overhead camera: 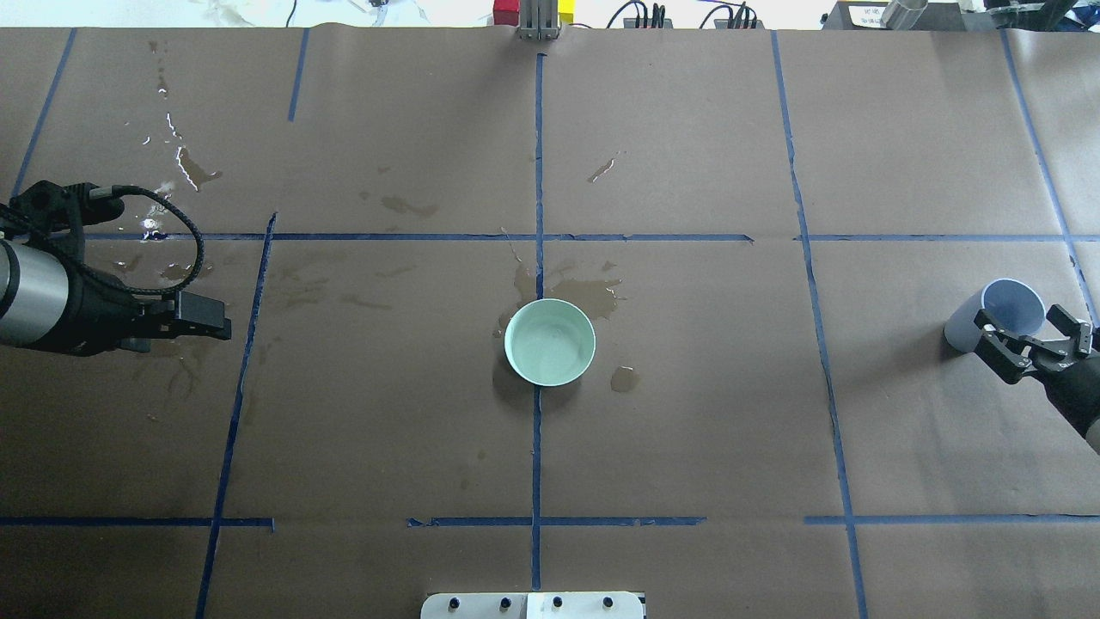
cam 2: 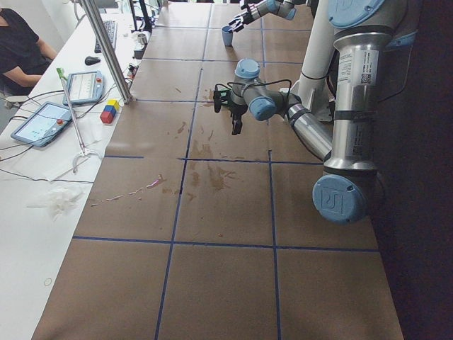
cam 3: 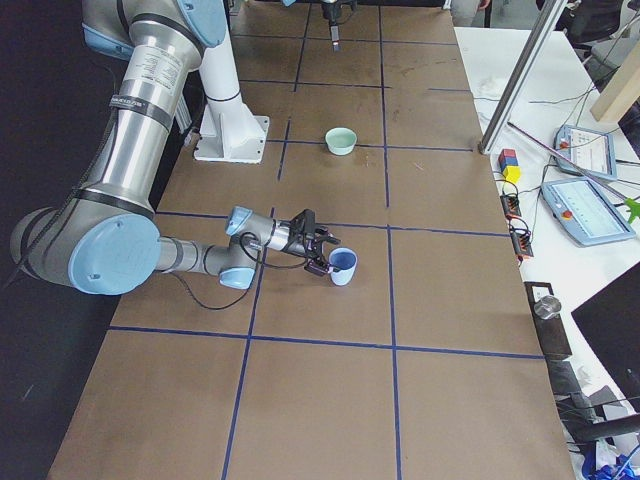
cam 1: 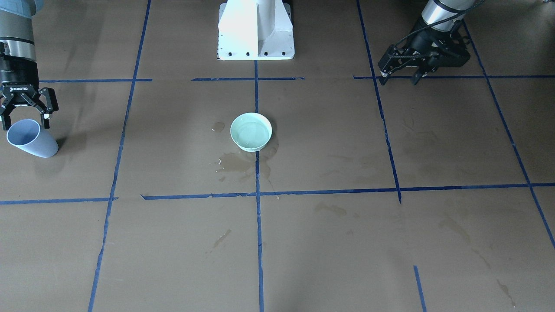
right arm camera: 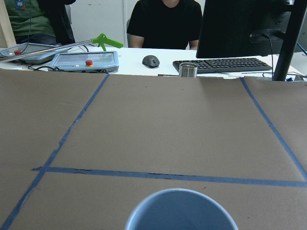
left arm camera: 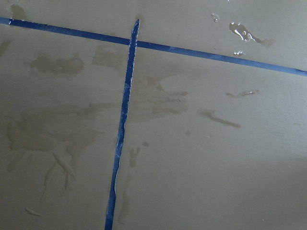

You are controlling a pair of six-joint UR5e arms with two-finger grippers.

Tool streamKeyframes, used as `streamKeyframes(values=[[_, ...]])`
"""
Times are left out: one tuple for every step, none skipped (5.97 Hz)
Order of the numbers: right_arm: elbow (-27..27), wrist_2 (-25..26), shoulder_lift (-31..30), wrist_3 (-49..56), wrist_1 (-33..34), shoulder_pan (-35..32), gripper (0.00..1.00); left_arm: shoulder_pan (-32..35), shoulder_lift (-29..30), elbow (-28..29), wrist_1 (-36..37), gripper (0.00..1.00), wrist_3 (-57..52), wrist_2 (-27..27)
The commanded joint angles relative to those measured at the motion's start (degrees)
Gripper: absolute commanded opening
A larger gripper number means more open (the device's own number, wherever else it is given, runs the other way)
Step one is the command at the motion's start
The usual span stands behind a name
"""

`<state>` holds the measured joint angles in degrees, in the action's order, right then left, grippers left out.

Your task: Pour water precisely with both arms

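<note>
A pale blue cup point(cam 1: 31, 139) point(overhead camera: 997, 314) stands near the table's end on my right side. My right gripper point(cam 1: 25, 124) point(overhead camera: 1029, 334) is open, with a finger on either side of the cup's rim and not pressing it. In the right wrist view only the cup's rim point(right arm camera: 181, 211) shows. A mint-green bowl point(cam 1: 251, 131) point(overhead camera: 550, 341) sits at the table's centre with clear water in it. Spilled water point(cam 1: 236, 162) point(overhead camera: 589, 297) darkens the paper around the bowl. My left gripper point(cam 1: 399, 81) point(overhead camera: 222, 325) hangs open and empty, high over stained paper.
Blue tape lines point(overhead camera: 537, 236) divide the brown paper. The white pedestal point(cam 1: 256, 30) stands behind the bowl. Shiny droplets point(overhead camera: 176, 159) point(left arm camera: 244, 32) lie beyond the left gripper. Tablets point(right arm camera: 84, 60), a keyboard point(right arm camera: 220, 64) and seated people are past the table's far edge.
</note>
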<state>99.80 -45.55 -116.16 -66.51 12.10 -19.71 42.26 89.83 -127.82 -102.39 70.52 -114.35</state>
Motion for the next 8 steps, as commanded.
streamKeyframes(values=[[1.7,-0.2,-1.7,1.1,0.0,-0.4,1.00,-0.4,0.2,0.1,0.0,1.00,2.5,0.1],[2.6,-2.0,-2.0,2.7,0.2,-1.9,1.00,-0.9,1.4,1.1,0.0,1.00,4.7,0.2],[3.0,-8.5,-1.8,4.6,0.3,-6.5,1.00,-1.6,6.4,4.3,0.2,1.00,8.0,0.2],[3.1,-16.4,-0.9,8.8,0.5,-13.0,1.00,-5.0,10.9,6.1,2.4,1.00,10.7,0.3],[3.2,-24.6,0.9,10.9,2.2,-19.9,1.00,-5.9,14.6,7.1,5.7,1.00,10.9,1.1],[4.6,-33.0,2.0,13.9,5.4,-26.5,1.00,-7.2,18.1,9.1,6.8,1.00,12.1,1.2],[7.7,-40.9,3.5,19.2,12.0,-33.9,1.00,-9.8,20.3,11.1,6.9,1.00,13.4,3.1],[11.3,-50.5,6.6,25.1,21.9,-41.8,1.00,-12.4,25.1,15.5,7.0,1.00,13.5,6.4]])
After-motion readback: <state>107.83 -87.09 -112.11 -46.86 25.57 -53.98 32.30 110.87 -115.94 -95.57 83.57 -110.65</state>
